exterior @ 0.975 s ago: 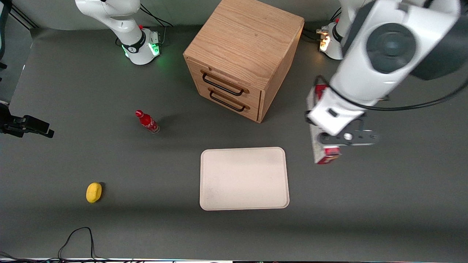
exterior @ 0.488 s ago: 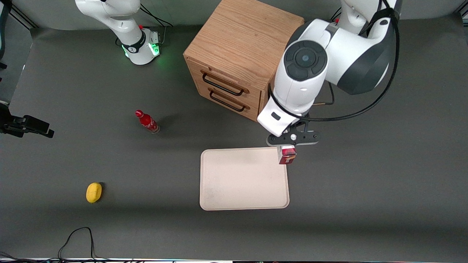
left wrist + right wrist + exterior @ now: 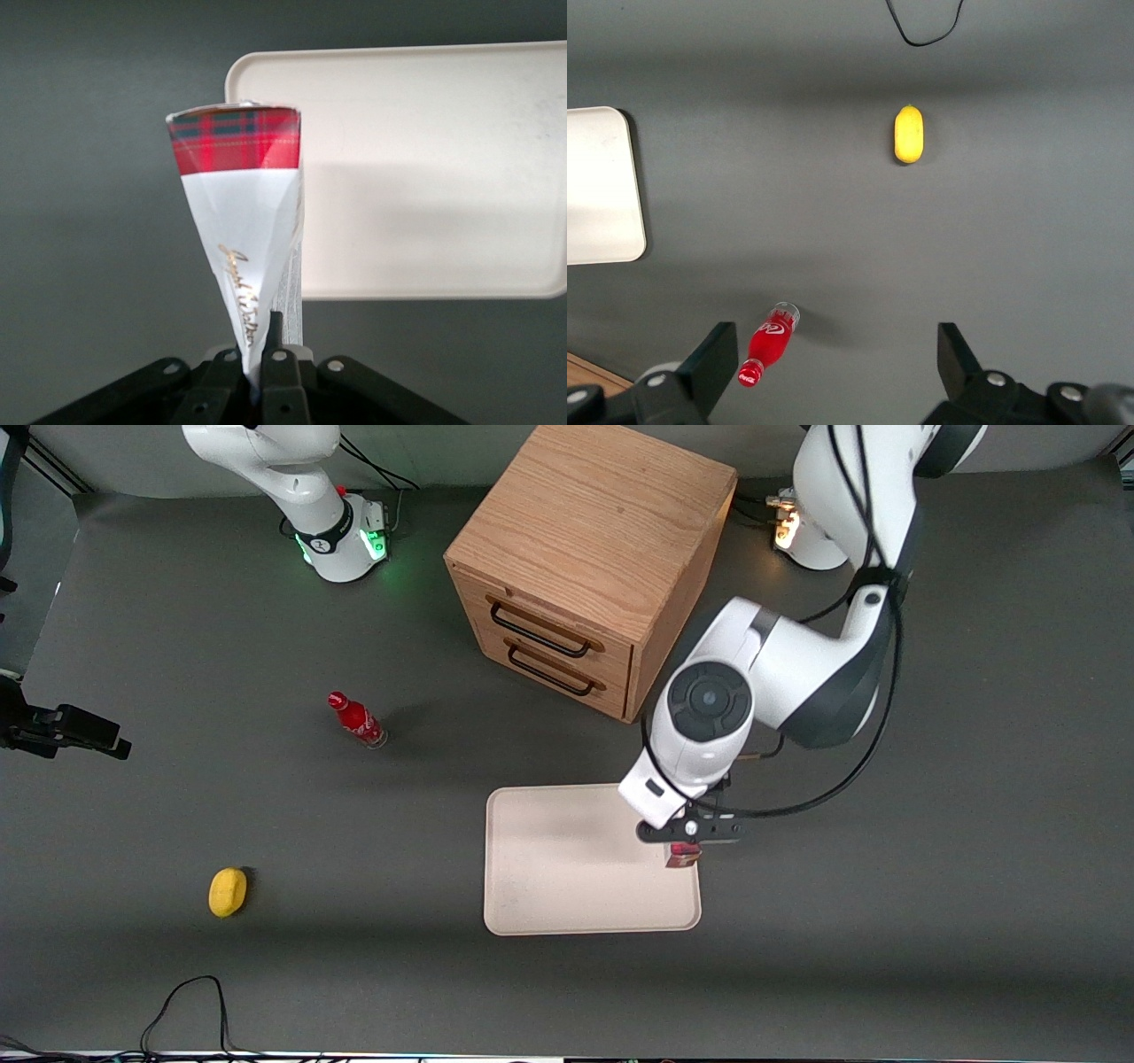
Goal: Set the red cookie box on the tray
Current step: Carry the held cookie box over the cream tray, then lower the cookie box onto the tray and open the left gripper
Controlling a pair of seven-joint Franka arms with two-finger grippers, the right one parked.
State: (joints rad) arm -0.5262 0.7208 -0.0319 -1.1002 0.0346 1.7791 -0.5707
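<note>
The red cookie box (image 3: 244, 230) is a thin flat box with a red tartan end and pale printed faces. It hangs end-down from my left gripper (image 3: 264, 354), whose fingers are shut on its upper edge. In the front view only its red lower end (image 3: 683, 856) shows under the gripper (image 3: 687, 834), above the edge of the tray (image 3: 567, 868) at the working arm's end. The cream-white tray (image 3: 425, 168) lies flat on the grey table with nothing on it. It also shows in the right wrist view (image 3: 598, 186).
A wooden two-drawer cabinet (image 3: 585, 567) stands farther from the front camera than the tray. A small red bottle (image 3: 357, 720) and a yellow lemon-like object (image 3: 228, 891) lie toward the parked arm's end. A black cable (image 3: 190, 1001) lies near the table's front edge.
My left gripper has carried the box from off the tray, toward the parked arm's end, sideways and nearer the front camera, to over the tray's edge. The box now hangs end-down.
</note>
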